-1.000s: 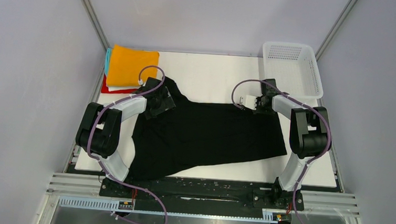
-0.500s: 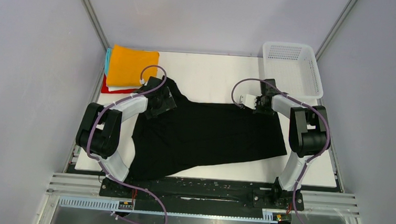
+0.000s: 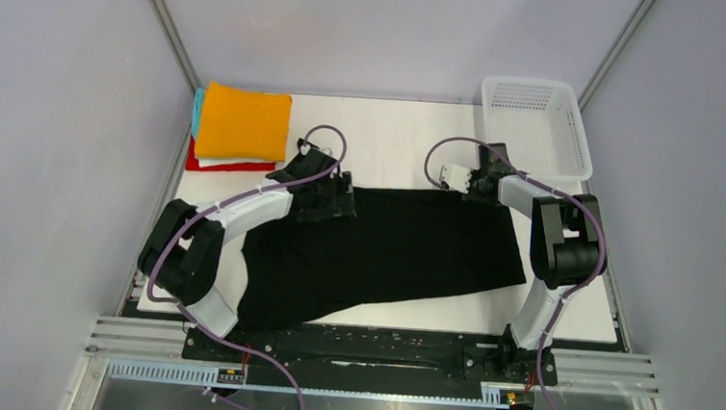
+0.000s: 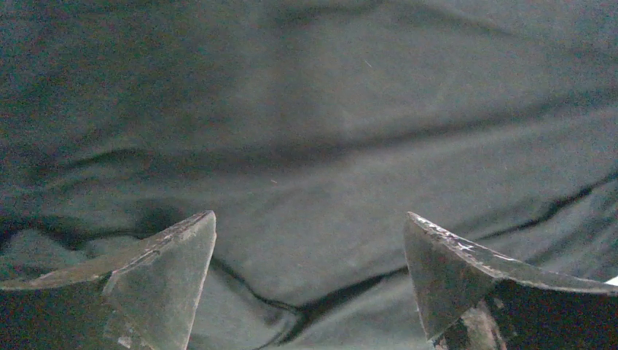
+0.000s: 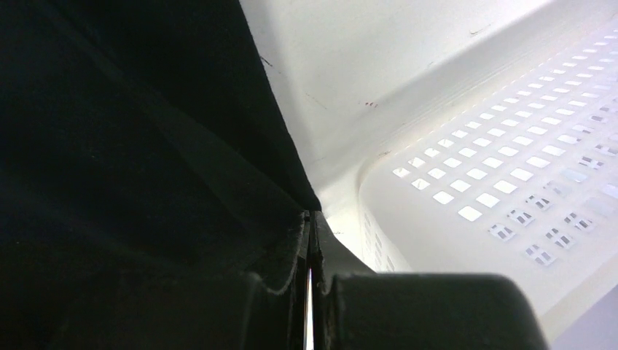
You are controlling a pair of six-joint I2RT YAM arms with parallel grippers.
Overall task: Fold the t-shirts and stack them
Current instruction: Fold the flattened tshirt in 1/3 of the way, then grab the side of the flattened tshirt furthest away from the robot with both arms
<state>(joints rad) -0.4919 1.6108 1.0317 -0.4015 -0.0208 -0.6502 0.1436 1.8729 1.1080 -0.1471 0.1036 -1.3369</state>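
White table (image 3: 393, 135), grey walls (image 3: 54, 145). One black shirt (image 3: 414, 252), spread; four folded shirts (image 3: 242, 121), stacked; one basket (image 3: 535, 130). Grippers, two: left gripper (image 4: 309, 219) fingers spread; right gripper (image 5: 310, 219) pinching black shirt's edge.

Roomiest lane is the bare strip of white tabletop (image 3: 393, 135) along the far edge. It runs between the stack of folded cloth shirts with the orange one on top (image 3: 242, 121), far left, and the white plastic mesh basket (image 3: 537, 121), far right. The large plain black cloth t-shirt (image 3: 404, 251) covers most of the middle. The left arm (image 3: 243, 208) lies across its left part. The right arm (image 3: 557, 240) stands along the right edge, its wrist just beside the basket wall. Grey side walls (image 3: 54, 145) box in both sides.
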